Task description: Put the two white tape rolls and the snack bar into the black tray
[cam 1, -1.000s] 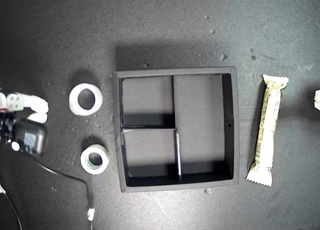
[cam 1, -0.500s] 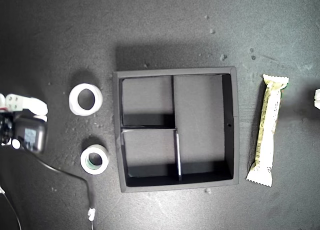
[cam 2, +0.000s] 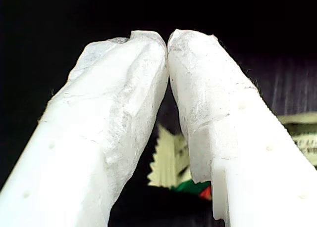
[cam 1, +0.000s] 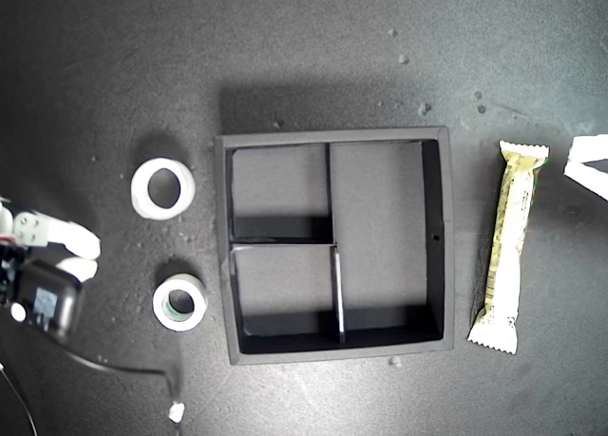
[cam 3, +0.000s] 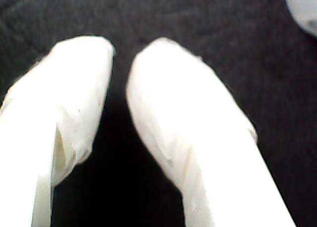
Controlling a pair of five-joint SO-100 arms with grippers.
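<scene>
The black tray (cam 1: 332, 136) lies mid-mat with nothing in its compartments. To the exterior view's left of it lie two white tape rolls: an all-white one (cam 1: 163, 188) and one with a greenish core (cam 1: 180, 302). The snack bar (cam 1: 510, 246) lies to the exterior view's right of the tray. My first gripper (cam 1: 581, 162) enters at the exterior view's right edge beside the bar's far end. It is shut, tips touching (cam 2: 167, 39), with the bar's crimped end (cam 2: 166, 160) behind them. My second gripper (cam 1: 93, 254) sits at the exterior view's left edge between the rolls, slightly open (cam 3: 119, 54) and holding nothing.
A black cable (cam 1: 114, 365) trails from the second arm across the mat below the greenish roll and ends near a white scrap (cam 1: 176, 412). Small pale crumbs (cam 1: 424, 107) dot the dark mat above the tray. A blurred white edge (cam 3: 303, 7) shows in the second wrist view.
My second gripper has slid down the exterior view's left edge, toward the greenish-core roll. My first gripper has come further into the picture at the exterior view's right edge. Rolls, bar and tray are unmoved.
</scene>
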